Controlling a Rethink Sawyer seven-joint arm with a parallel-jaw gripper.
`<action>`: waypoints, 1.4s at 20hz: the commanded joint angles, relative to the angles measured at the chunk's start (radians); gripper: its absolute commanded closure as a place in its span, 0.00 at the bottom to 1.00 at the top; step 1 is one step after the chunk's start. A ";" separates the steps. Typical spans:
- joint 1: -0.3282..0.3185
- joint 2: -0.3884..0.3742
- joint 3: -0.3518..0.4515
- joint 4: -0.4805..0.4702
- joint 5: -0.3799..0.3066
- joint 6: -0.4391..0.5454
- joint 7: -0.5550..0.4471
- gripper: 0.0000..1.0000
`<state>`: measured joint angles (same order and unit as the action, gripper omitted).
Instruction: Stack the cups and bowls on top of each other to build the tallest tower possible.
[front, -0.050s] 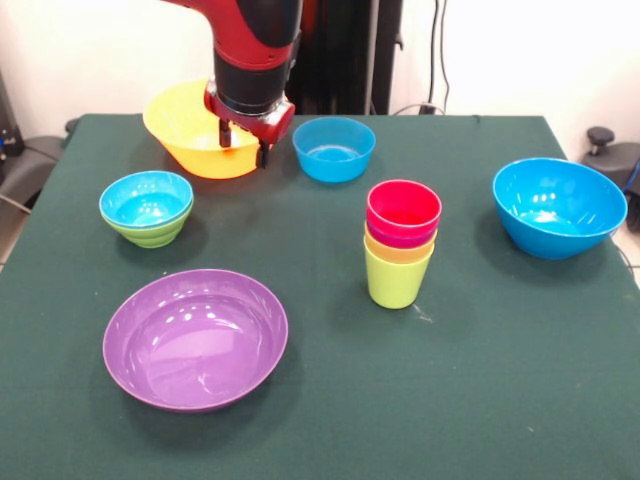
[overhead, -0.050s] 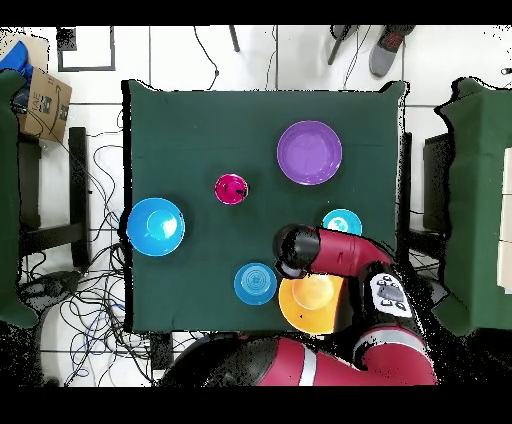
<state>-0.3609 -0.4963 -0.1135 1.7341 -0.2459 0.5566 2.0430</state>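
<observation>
Red cup (front, -0.050s: 403, 207) topped the tower (front, -0.050s: 400, 245), nested above purple, yellow and lime green cups mid-desk (front, -0.050s: 480, 400). Small blue bowl (front, -0.050s: 146, 198) sat inside the green bowl (front, -0.050s: 150, 233). Gripper (front, -0.050s: 243, 141) fingers straddled the yellow-orange bowl's (front, -0.050s: 185, 125) rim; their closure was unclear.

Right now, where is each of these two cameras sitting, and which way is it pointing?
Front view: sits across the table from the robot, looking slightly down at the green table; the red and black arm comes in from above, its gripper at the yellow-orange bowl.
Overhead view: hangs above, looking straight down; the arm reaches in from the bottom edge.
Both show the purple bowl and the tower of cups.
</observation>
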 joint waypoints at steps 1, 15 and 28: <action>0.010 0.069 0.057 0.028 0.017 -0.090 0.121 0.00; 0.030 0.056 0.040 0.029 0.018 -0.088 0.132 1.00; 0.038 0.053 0.032 0.028 0.020 -0.078 0.132 1.00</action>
<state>-0.3505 -0.4975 -0.1366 1.7347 -0.2457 0.5570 2.0430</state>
